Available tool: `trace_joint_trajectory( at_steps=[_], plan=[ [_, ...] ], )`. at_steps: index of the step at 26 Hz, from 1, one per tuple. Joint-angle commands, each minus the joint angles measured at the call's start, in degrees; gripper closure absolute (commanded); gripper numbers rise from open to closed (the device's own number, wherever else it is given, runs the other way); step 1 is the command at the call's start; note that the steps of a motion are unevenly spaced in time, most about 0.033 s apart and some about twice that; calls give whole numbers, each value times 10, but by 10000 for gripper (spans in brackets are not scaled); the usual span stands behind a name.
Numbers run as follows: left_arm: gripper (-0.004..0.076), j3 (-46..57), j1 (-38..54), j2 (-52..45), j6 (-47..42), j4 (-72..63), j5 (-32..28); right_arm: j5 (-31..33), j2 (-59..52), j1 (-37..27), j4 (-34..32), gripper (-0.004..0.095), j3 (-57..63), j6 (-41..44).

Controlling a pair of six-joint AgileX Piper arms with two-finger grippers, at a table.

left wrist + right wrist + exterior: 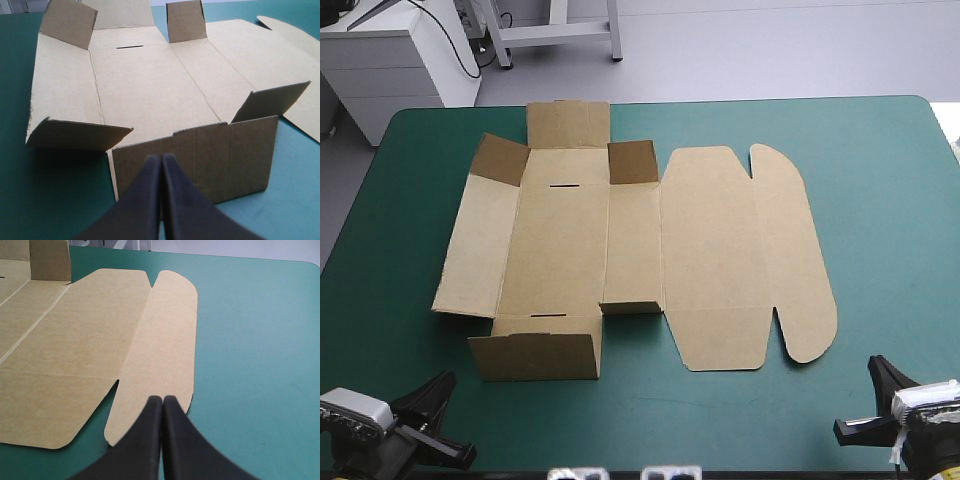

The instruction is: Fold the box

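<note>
Live from the near edge of the table [880, 200]: my left gripper [161, 159] has its black fingers pressed together in one pointed arch, with nothing between them. Just ahead of it the brown box [630, 250] lies opened out on the teal-green cover, not yet a tray. The nearest piece is the near wall [200, 155], tipped up on its crease and facing my left fingertips; the high view shows a strip of cover between us, so no contact.

Past that wall lies the floor panel [150, 90], flat brown board with a narrow slot [130, 48] cut close to its far edge. Two small flaps [75, 134] rise at the near corners, one to each side of my left gripper's line. At the far end two corner tabs [67, 22] stand up, the left one leaning and the right one nearly upright. The long side panel to the left of the floor is tilted up at its outer edge.

Over to my right gripper [162, 399]: its jaws are together too, meeting at a point and gripping nothing. Ahead of it the lid panel [75, 340] rests flat on the cover. The rounded flap [160, 350] along the lid's outer edge runs away from my fingertips, also flat. Its near end sits just ahead of my right gripper, and the high view shows the two apart. To the right of that flap there is only cover.
</note>
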Motion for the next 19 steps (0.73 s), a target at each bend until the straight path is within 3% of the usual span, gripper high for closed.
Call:
trace_joint_trajectory(
  at_steps=[1,19],
  plan=[
    [732,-14,-2,-3,0,-9,-44,-47,-12,2,5,928,-12,-2],
    [732,-14,-2,15,-2,-21,-42,-48,-12,2,5,928,-12,-2]
  ],
)
